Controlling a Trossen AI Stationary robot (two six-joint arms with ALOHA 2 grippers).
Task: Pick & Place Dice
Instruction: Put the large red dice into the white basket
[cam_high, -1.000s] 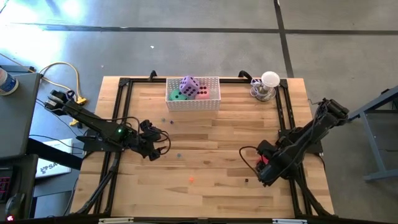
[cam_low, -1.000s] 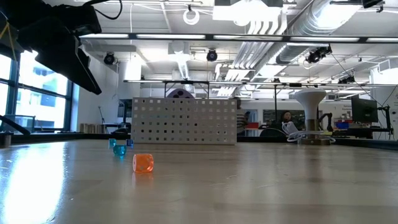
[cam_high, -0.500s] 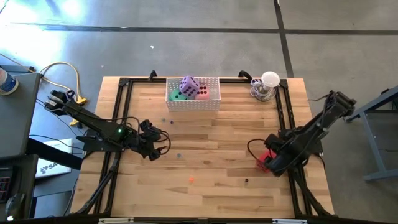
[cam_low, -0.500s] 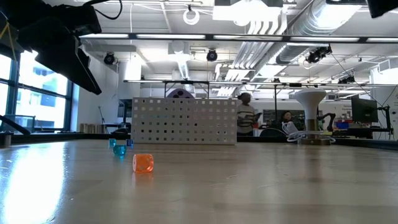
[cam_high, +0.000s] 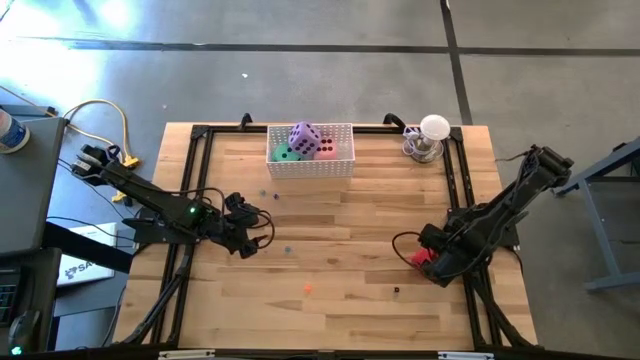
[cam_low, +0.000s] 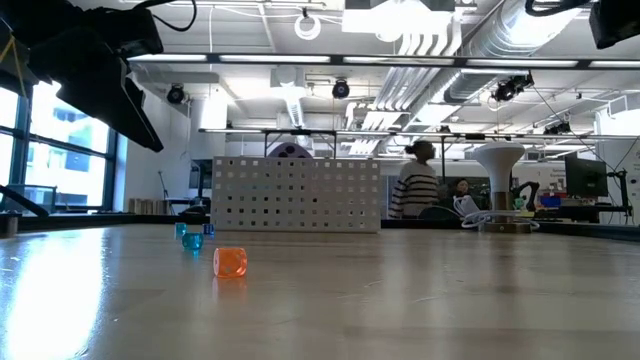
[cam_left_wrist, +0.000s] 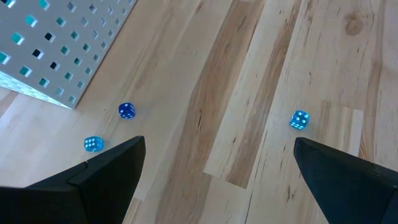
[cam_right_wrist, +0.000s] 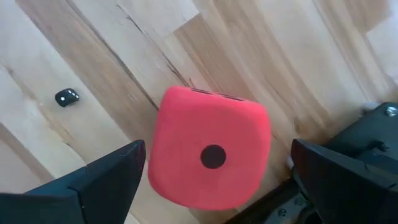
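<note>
- The right gripper (cam_high: 428, 262) hangs over the right edge of the table, with its two dark fingers (cam_right_wrist: 93, 180) spread wide. The red die (cam_right_wrist: 210, 154) sits between them on the wood. I see a gap on each side of it, so it is not gripped.
- From above, the red die (cam_high: 424, 257) is mostly hidden under the arm; only a small red patch shows.
- This die looks soft, like foam, with rounded corners and one dark pip on the face that shows. Just beside it runs the black frame rail (cam_right_wrist: 360, 137), and a tiny black die (cam_right_wrist: 66, 97) lies apart from it on the planks.
- The left gripper (cam_high: 245, 238) waits low over the left half of the table, its fingers (cam_left_wrist: 99, 174) also wide apart with nothing between them. Under it lie three tiny blue dice (cam_left_wrist: 126, 111).
- The white perforated basket (cam_high: 310, 165) stands at the far edge of the table. Inside are the purple die (cam_high: 304, 138), on top, with the green die (cam_high: 285, 153) and the pink die (cam_high: 326, 150) half covered below it.
- In the low view the basket wall (cam_low: 297, 195) hides these three dice almost fully. A small orange die (cam_low: 230, 262) lies in front.
- The wooden table (cam_high: 340, 220) is made of pale planks. A white lamp-like stand (cam_high: 430, 138) is at the far right corner.
- A person in a striped top (cam_low: 415, 185) is in the room behind.
</note>
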